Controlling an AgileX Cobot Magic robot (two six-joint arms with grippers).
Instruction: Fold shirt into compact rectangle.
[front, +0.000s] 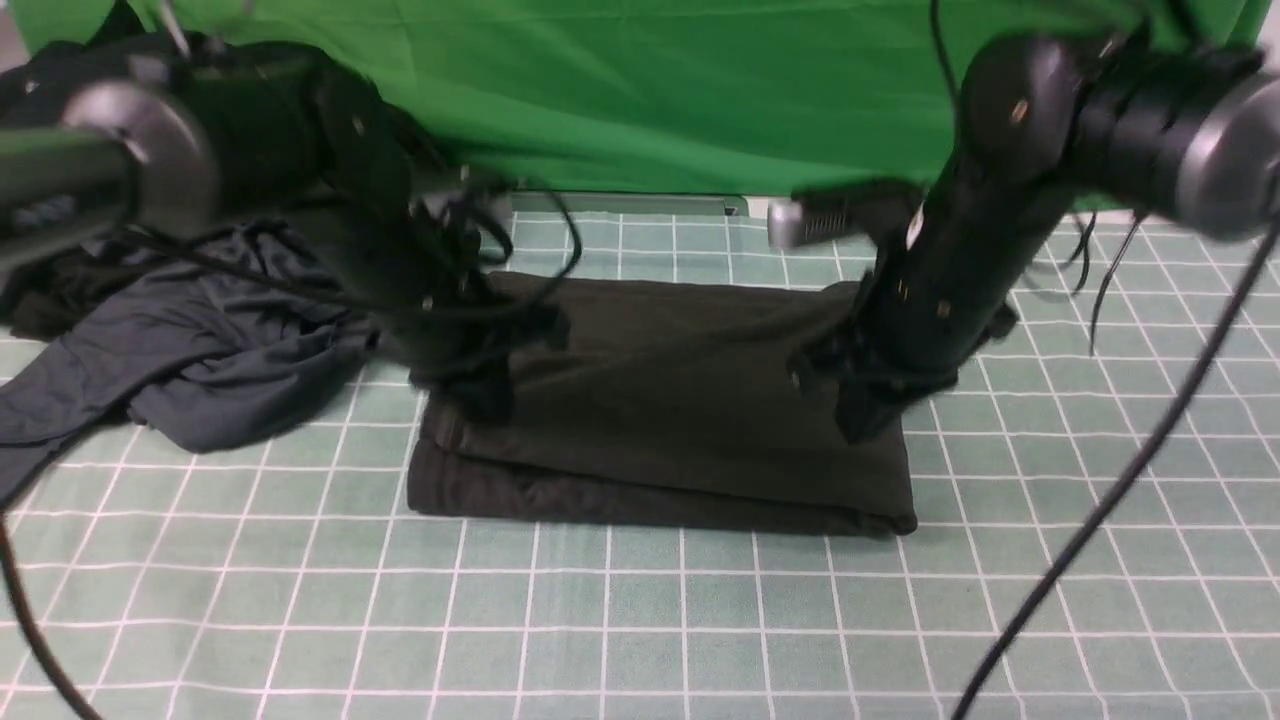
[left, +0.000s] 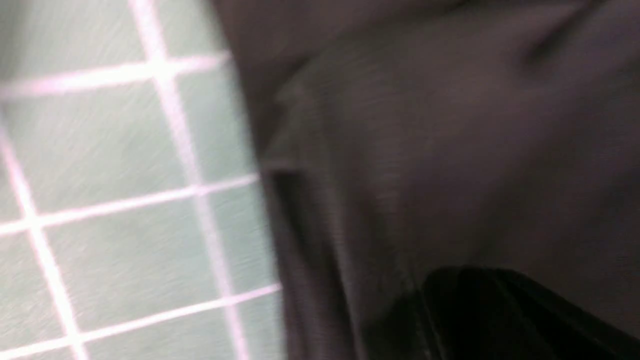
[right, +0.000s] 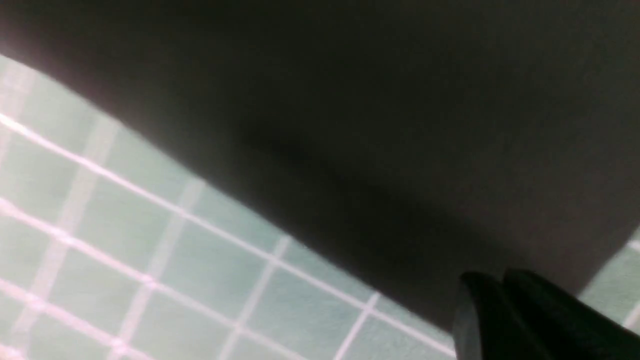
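Moving above the left and right ends of the shirt (front: 660, 400), both grippers are low over the dark fabric in the middle of the front view. The left gripper (front: 480, 395) is at the shirt's left end, the right gripper (front: 865, 420) toward its right end. Both are motion-blurred and black against the dark cloth, with their jaws shut; the left holds nothing, and I cannot tell whether the right pinches fabric. In the left wrist view a dark finger (left: 500, 310) lies over the cloth at the lower right of the frame. In the right wrist view a finger (right: 525, 315) shows at the lower right, at the shirt's edge beside the checked mat (right: 150, 250).

Outward from there, the shirt lies as a neat, stacked rectangle at the centre of the mat, with layered edges along its near side. By that shape, the folding looks largely done. What may remain is one more fold to make it smaller, or simply letting go and pulling clear.

A slate blue-grey garment (front: 190, 350) lies crumpled at the left of the frame, apart from the shirt.
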